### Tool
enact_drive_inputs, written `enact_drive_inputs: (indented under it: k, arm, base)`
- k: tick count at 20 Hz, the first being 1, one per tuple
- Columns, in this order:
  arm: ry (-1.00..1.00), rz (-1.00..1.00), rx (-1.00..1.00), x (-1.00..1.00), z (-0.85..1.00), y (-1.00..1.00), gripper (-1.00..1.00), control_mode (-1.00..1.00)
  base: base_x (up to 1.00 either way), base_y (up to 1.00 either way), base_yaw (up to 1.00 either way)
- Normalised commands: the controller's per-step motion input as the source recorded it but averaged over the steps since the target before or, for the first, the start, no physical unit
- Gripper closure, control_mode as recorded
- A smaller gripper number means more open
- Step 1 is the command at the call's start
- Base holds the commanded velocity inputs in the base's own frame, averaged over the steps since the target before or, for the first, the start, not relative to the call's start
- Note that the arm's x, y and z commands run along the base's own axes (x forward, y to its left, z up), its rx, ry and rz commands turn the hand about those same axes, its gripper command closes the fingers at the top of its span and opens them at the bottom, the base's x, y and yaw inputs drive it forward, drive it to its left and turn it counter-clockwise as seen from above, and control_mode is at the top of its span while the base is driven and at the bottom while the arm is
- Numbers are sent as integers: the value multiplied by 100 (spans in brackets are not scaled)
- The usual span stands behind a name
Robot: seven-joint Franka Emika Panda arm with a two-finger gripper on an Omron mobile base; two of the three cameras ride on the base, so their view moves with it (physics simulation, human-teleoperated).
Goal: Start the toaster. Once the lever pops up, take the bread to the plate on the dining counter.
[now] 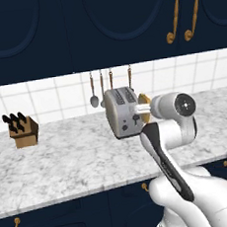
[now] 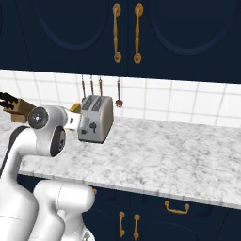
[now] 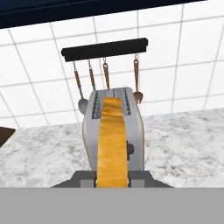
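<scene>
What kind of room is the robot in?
A kitchen, it looks like. A toaster stands on a marbled counter, a knife block sits nearby, and cooking utensils hang from a rail on the white tiled wall.

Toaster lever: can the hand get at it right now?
Probably not. The hand is shut on the bread, and the slice stands between it and the lever on the toaster's near face.

Dark navy wall cabinets [image 1: 52, 27] with curved brass handles [image 1: 174, 14] hang above a white tiled backsplash [image 2: 188, 101]. A grey-white marbled bench [image 1: 66, 160] runs below, over navy base cabinets [image 2: 188, 216]. A utensil rail [image 3: 105, 49] holds hanging spoons.
</scene>
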Motion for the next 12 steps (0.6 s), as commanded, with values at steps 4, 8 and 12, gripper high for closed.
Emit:
enact_drive_inputs:
  k: [4, 8, 12]
  arm:
    - [22, -9, 0, -73, 29, -12, 100, -100]
    - [10, 0, 0, -87, 3, -32, 100, -100]
    - [3, 0, 0, -82, 12, -45, 100, -100]
  base:
    - [0, 0, 0]
    - [0, 0, 0]
    - [0, 0, 0]
